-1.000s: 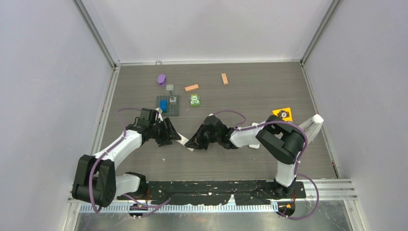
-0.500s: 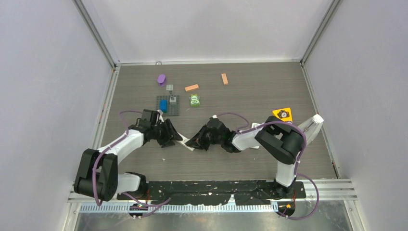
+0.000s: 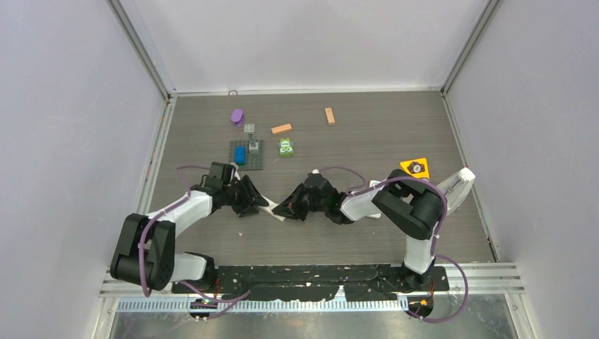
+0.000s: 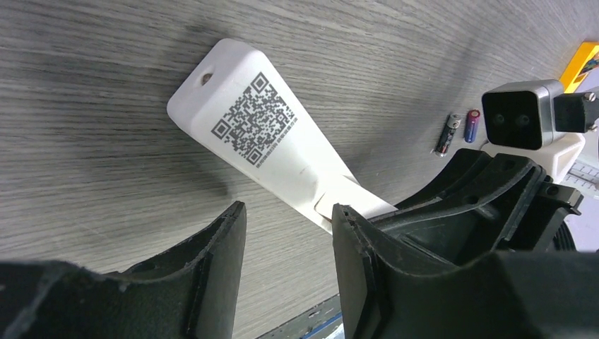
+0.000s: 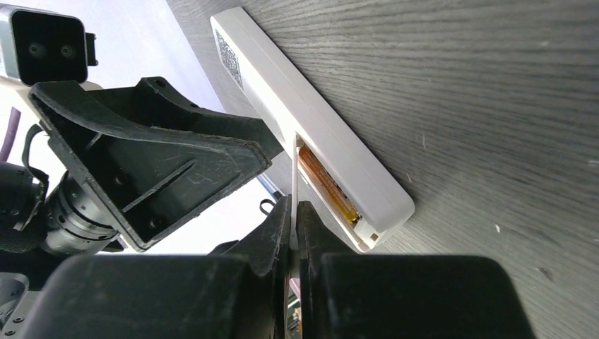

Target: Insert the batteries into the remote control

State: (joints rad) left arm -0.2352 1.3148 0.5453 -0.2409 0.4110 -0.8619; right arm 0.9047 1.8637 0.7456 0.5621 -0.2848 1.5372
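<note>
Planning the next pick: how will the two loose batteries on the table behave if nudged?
The dark battery and the red-and-blue battery lie on their sides on the flat table, so a nudge would probably roll them. They look thin next to the left gripper, so a pinch may slip off.

Smooth white plastic remote point(image 4: 277, 154) on matt woodgrain table point(image 4: 85, 141)

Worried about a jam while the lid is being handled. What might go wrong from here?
The right gripper pinches the thin battery cover edge-on; it may bend or slip out. The left gripper is open, not clamping the remote, so tugging the cover could drag the remote. Two loose batteries lie close by and might get knocked away.
</note>
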